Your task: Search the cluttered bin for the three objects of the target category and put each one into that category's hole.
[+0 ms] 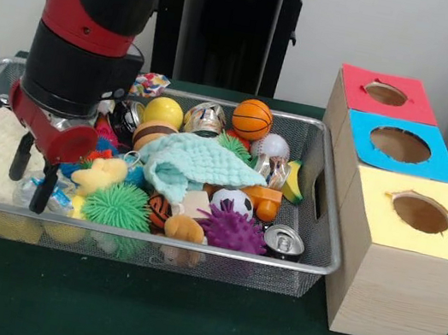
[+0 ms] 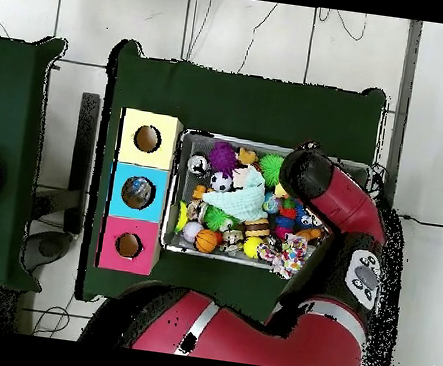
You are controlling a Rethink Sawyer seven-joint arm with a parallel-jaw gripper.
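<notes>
gripper (image 1: 33, 173) is down in the wire basket's (image 1: 311, 265) left end, fingers spread apart over a crushed bottle (image 1: 49, 197)

front view: bin (image 1: 323, 256) sits left of 3 boxes in a row, near to far; a hole (image 1: 400, 145) tops each box; gripper (image 1: 32, 171) hangs inside bin's left end.
</notes>
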